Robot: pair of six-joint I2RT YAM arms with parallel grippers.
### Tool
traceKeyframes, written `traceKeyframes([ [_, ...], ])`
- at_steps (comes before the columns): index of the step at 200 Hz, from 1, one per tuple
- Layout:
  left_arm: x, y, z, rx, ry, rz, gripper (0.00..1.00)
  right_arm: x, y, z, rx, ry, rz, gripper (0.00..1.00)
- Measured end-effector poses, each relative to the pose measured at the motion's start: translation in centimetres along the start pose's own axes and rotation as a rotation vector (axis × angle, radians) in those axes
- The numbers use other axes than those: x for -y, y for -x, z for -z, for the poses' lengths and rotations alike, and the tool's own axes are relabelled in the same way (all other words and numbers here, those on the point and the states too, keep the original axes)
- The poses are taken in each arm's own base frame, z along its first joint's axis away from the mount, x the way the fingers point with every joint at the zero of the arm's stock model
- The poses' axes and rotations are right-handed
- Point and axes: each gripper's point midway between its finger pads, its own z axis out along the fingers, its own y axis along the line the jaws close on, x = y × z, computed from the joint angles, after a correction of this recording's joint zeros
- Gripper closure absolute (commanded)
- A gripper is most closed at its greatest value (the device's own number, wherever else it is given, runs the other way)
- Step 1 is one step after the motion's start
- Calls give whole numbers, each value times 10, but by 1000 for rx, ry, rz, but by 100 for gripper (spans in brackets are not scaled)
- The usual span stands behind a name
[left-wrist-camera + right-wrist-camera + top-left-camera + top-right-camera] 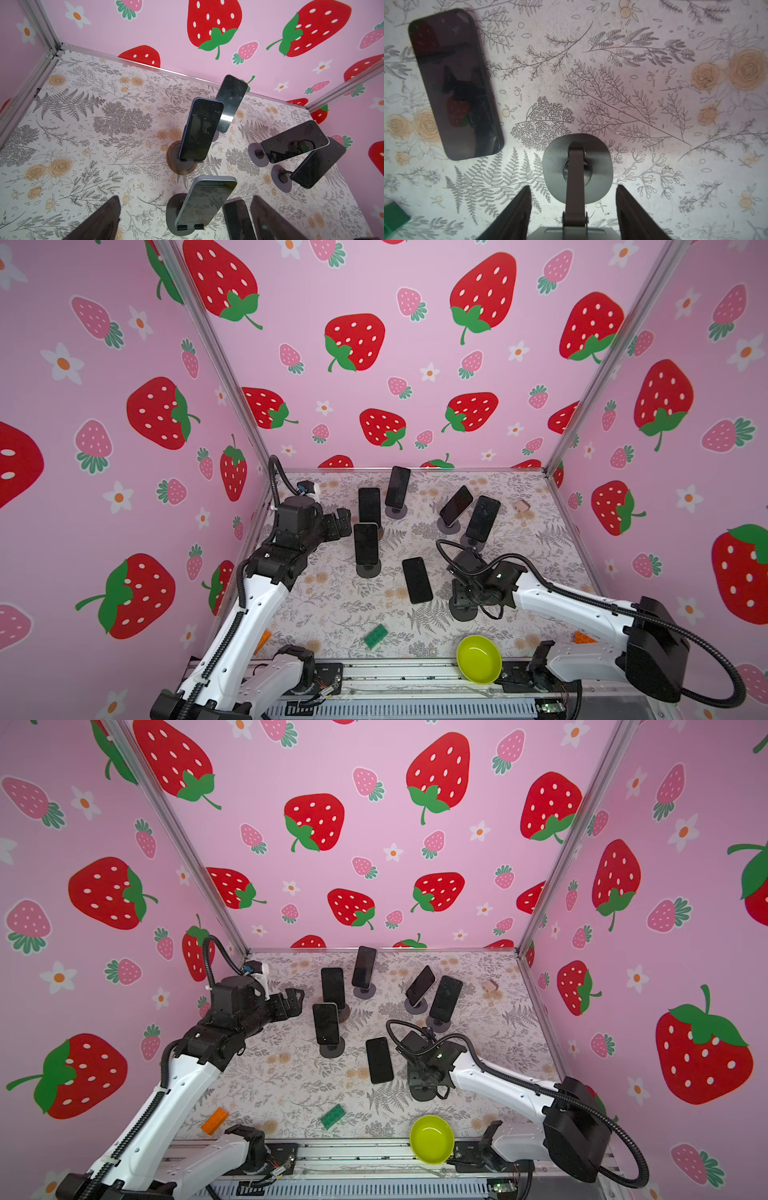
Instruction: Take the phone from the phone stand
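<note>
**Right wrist view.** The right fingers (pixel 517 212) are straddling the phone stand (pixel 577 166), one on each side of its cradle plate; whether they are clamping it cannot be told. The phone (pixel 454 83) is lying flat on the desk (pixel 654 124), just beside the stand and outside the fingers. The left fingers (pixel 104 220) are hanging spread, released.

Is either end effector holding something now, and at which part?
Left end effector: nothing, open. Right end effector: its fingers flank the top plate of the phone stand, but whether they clamp it cannot be told.
</note>
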Motion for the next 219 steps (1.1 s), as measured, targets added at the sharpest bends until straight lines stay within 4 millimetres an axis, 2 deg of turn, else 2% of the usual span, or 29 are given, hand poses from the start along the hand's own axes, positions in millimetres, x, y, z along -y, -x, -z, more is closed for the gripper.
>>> traceKeyframes([
  [17, 0, 0, 0, 0, 0, 0, 2, -1, 0, 0, 0, 1, -8, 40],
  [78, 1, 2, 2, 8, -4, 1, 2, 0, 2, 1, 3, -4, -17, 40],
  [100, 1, 2, 2, 9, -3, 1, 2, 8, 8, 1, 10, -24, -30, 40],
  [146, 1, 2, 3, 12, -5, 1, 1, 48, 42, 15, 70, -72, -120, 40],
  [178, 2, 5, 8, 27, -12, 1, 1, 92, 62, 24, 110, -120, -212, 39],
  [219, 6, 4, 9, 22, -34, -1, 2, 142, 76, 24, 112, -192, -313, 39],
])
